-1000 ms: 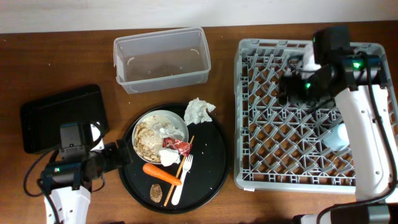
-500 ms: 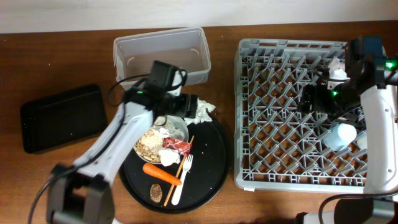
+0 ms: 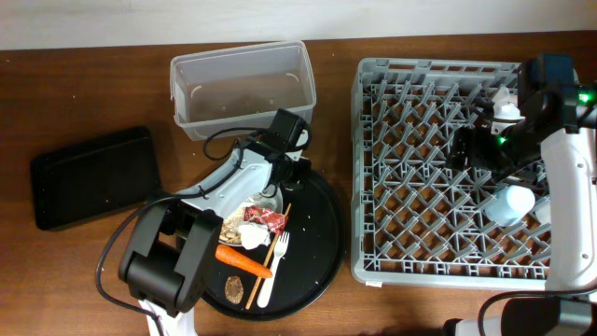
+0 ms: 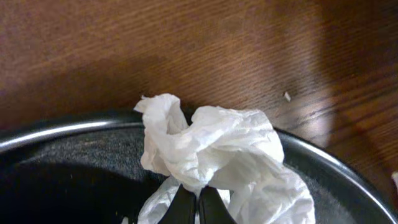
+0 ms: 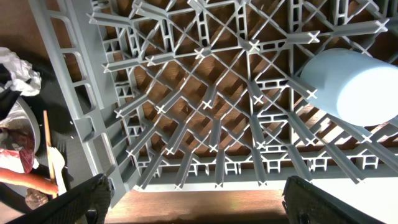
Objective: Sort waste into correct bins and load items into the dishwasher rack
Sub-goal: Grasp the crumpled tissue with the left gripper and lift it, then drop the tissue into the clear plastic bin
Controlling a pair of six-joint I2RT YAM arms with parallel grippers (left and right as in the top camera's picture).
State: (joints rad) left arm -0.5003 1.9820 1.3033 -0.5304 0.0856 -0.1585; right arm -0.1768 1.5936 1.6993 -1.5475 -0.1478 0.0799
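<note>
My left gripper is shut on the lower fold of a crumpled white napkin at the far rim of the round black tray. In the overhead view the left gripper covers most of that napkin. On the tray lie an off-white plate of beige mush, a red wrapper, a carrot, a white fork, chopsticks and a brown lump. My right gripper hangs open over the grey rack, beside a pale blue cup.
The clear tub stands just behind the round tray. The shallow black tray lies at the left. The left arm stretches across the plate. A white cup sits at the rack's far right.
The left arm swung from the lower left across the plate to the napkin, and its jaws closed on it. The right arm shifted right over the rack, then held still.
</note>
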